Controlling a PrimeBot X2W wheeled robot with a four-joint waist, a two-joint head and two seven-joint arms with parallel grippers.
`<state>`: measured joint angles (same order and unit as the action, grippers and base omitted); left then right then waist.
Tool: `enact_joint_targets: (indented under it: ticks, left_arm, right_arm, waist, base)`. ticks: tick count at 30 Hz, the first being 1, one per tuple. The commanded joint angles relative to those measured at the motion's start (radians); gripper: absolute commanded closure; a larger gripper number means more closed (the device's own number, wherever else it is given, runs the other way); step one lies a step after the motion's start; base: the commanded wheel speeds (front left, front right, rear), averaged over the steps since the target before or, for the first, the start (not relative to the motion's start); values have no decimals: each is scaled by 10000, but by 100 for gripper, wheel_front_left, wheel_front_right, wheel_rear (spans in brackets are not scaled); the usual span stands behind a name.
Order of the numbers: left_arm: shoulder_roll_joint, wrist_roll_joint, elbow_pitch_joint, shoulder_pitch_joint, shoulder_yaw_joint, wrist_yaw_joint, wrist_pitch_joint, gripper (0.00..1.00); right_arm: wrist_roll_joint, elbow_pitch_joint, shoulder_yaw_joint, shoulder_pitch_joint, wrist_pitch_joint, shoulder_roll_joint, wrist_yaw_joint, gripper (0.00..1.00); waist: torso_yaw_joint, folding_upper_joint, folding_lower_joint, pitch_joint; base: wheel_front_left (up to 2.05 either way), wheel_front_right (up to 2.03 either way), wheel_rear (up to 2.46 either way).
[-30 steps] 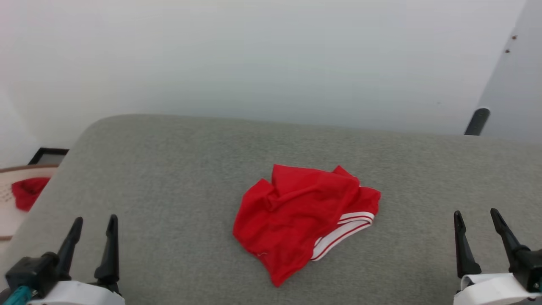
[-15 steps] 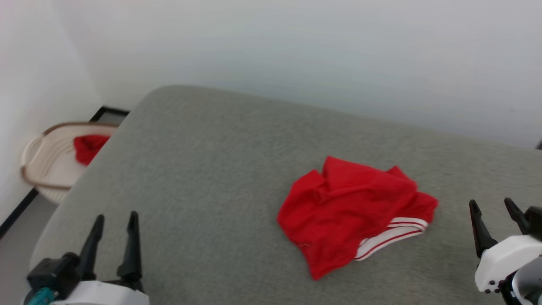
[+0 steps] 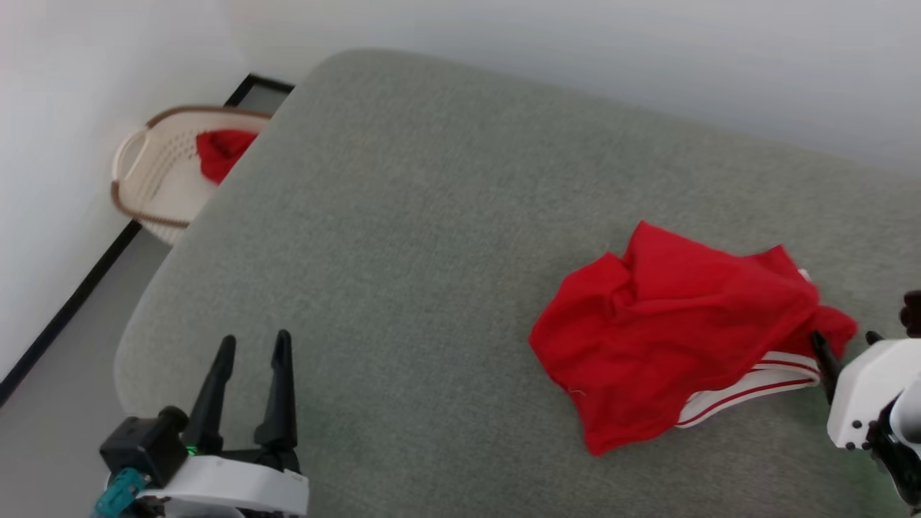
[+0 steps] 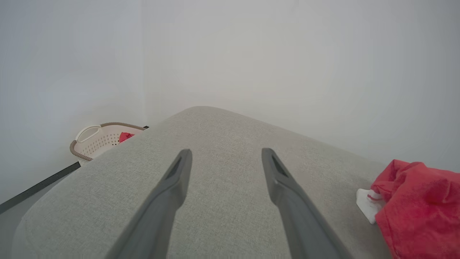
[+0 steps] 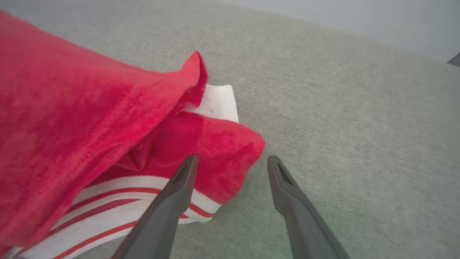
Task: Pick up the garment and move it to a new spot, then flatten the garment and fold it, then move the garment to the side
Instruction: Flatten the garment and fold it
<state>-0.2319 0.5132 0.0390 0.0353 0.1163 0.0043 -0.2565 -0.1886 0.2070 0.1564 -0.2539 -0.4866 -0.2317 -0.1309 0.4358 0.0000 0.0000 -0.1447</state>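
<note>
The shirt [image 3: 676,345] lies crumpled on the grey cushion [image 3: 403,237], just before your right gripper [image 5: 233,158]; your left gripper [image 3: 255,337] stands well apart. Both jaws are wide open and empty. Close on the red corner above the striped band [image 5: 118,201], gathering several layers.

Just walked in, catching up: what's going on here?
A two-armed robot seems about to handle a crumpled bright-red fabric shirt with red-and-white striped trim, lying on a grey padded surface. Its right tool is open at the shirt's striped edge, gripping nothing. The left tool is open too, over bare surface, apart from the shirt.
</note>
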Motion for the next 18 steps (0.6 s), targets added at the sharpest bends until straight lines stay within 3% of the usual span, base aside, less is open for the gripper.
enact_joint_targets:
  ticks: [1, 7, 8, 9, 18]
  left_arm:
    - [94, -30, 25, 138, 4, -77, -55, 0]
    - [393, -106, 210, 256, -32, -227, -83, 0]
    - [424, -114, 233, 263, -59, -243, -79, 0]
    - [455, -118, 259, 269, -90, -264, -82, 0]
    - [556, -179, 322, 107, -499, -377, -79, 0]
  right_arm:
    - [-110, 77, -103, -182, -130, -46, 3, 0]
    - [-245, 863, -173, -568, -861, -18, 3, 0]
    - [-273, 988, -192, -587, -926, 4, 1, 84]
    - [-280, 1065, -245, -592, -918, -4, 1, 100]
    - [-562, 1055, -735, -674, -688, -141, 1, 100]
  waist:
    - [543, 0, 0, -695]
    - [650, 0, 0, -941]
    - [652, 0, 0, -956]
    - [643, 0, 0, -965]
    - [243, 0, 0, -768]
  base:
    - [0, 0, 0]
    - [0, 0, 0]
    - [0, 0, 0]
    - [0, 0, 0]
    - [0, 0, 0]
